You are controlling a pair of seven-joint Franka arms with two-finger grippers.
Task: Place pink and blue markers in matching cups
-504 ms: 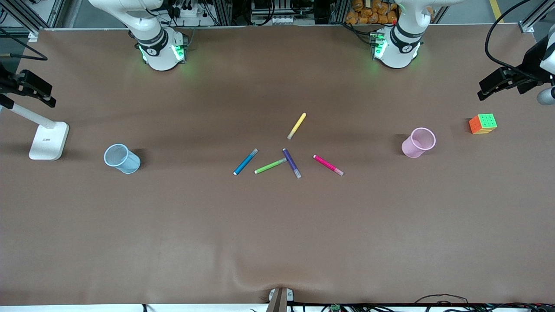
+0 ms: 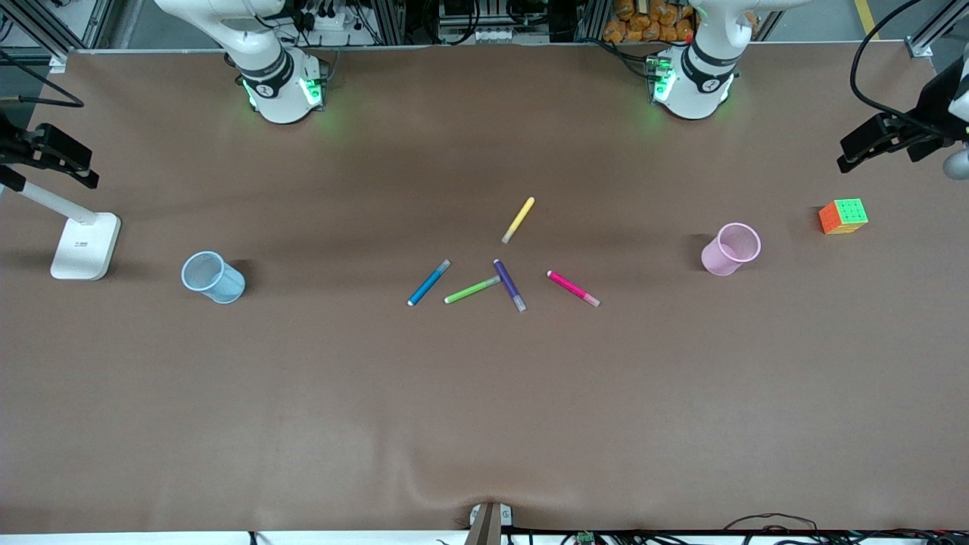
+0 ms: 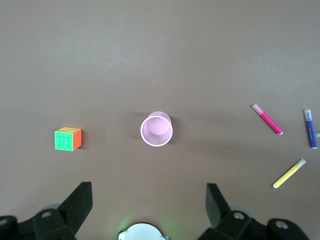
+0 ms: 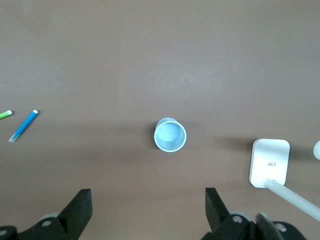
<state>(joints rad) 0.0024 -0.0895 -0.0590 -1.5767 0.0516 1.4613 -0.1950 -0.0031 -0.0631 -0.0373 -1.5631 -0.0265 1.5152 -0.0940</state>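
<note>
with both the left gripper [image 3: 145,202] and right gripper [image 4: 145,202] spread wide, empty, probably high over the pink cup [image 2: 730,248] and blue cup [image 2: 213,277], descend squarely across the mid-table pink marker [image 2: 573,288] and blue marker [image 2: 429,282].

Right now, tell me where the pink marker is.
The pink marker lies flat on the table in the front view, at the pen cluster's edge toward the left arm's end, beside the purple marker, well short of the pink cup.
</note>
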